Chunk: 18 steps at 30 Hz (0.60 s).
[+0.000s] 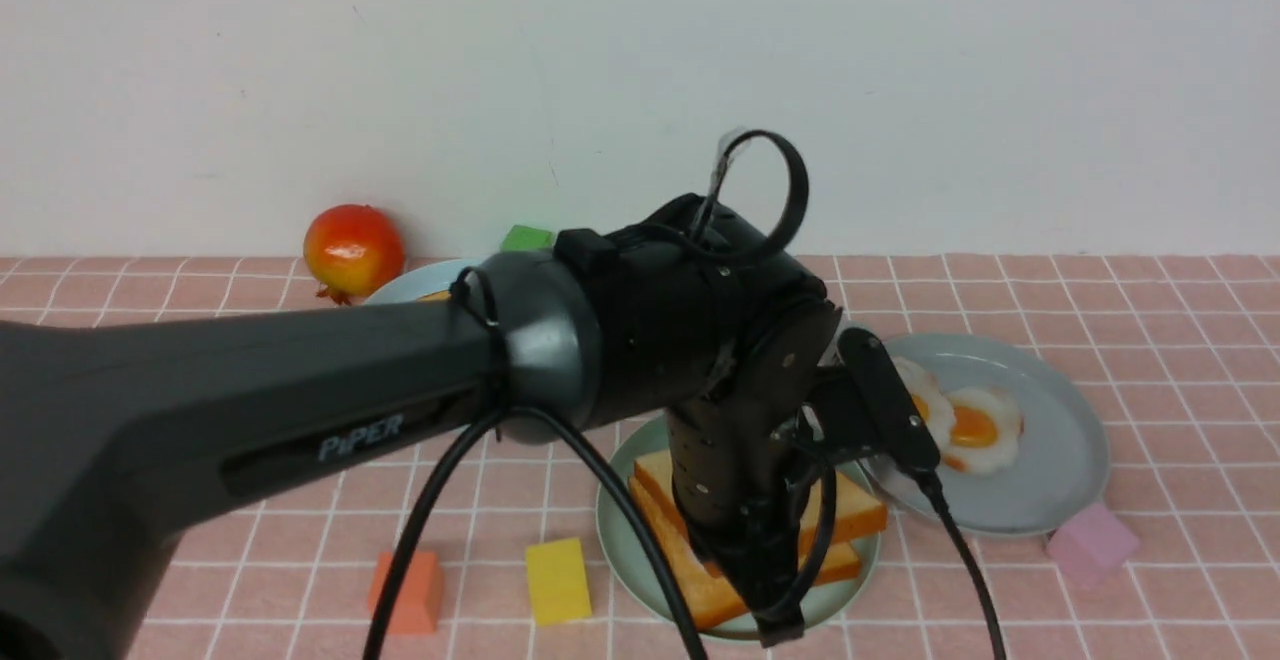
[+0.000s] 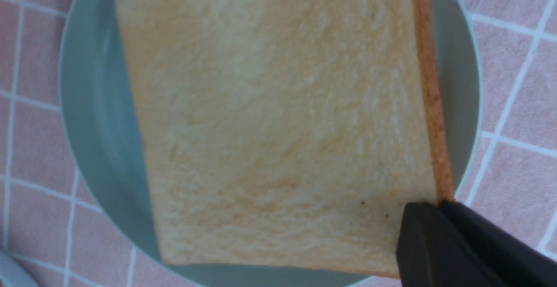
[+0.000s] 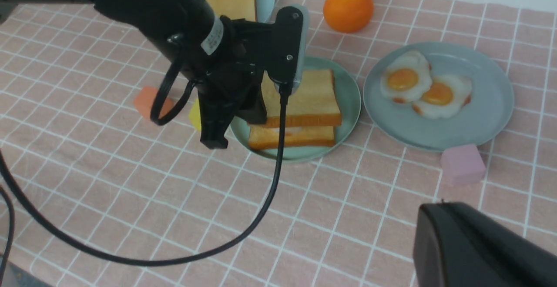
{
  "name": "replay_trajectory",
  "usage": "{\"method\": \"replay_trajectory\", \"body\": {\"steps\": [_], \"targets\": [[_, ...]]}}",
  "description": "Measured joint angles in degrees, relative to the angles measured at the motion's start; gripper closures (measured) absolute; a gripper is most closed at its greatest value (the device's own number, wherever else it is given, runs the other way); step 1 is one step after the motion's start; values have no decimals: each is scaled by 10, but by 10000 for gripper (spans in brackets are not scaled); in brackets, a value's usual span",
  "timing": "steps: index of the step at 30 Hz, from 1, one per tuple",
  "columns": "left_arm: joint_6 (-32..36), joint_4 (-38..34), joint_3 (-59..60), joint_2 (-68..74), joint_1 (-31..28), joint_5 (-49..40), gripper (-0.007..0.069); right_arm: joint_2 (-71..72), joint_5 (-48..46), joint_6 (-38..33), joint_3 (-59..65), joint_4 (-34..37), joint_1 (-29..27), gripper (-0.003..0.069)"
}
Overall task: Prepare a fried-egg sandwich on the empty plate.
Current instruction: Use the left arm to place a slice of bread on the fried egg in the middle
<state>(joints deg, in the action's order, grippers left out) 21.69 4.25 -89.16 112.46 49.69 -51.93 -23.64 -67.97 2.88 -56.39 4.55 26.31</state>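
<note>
Left gripper: jaws drawn together, fingertips at one corner of the upper toast slice, by the crust; contact seems likely, though the blurred close view leaves this uncertain. Right gripper: closed, held well apart from the sandwich, over tiled surface. Fried-egg sandwich seated on the mint-green plate, under the left arm; upper slice offset from lower, a little egg white visible between. Two fried eggs noted on the grey-blue plate, beside the mint-green one. Pink block located at the grey-blue plate's near edge. Plain toast seen on the pale blue plate, farther back.
</note>
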Motion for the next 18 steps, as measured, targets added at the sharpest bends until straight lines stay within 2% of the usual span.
{"method": "replay_trajectory", "body": {"steps": [18], "targets": [[8, 23, 0, 37, -2, 23, 611, 0, -4, 0, 0, 0, 0, 651]]}}
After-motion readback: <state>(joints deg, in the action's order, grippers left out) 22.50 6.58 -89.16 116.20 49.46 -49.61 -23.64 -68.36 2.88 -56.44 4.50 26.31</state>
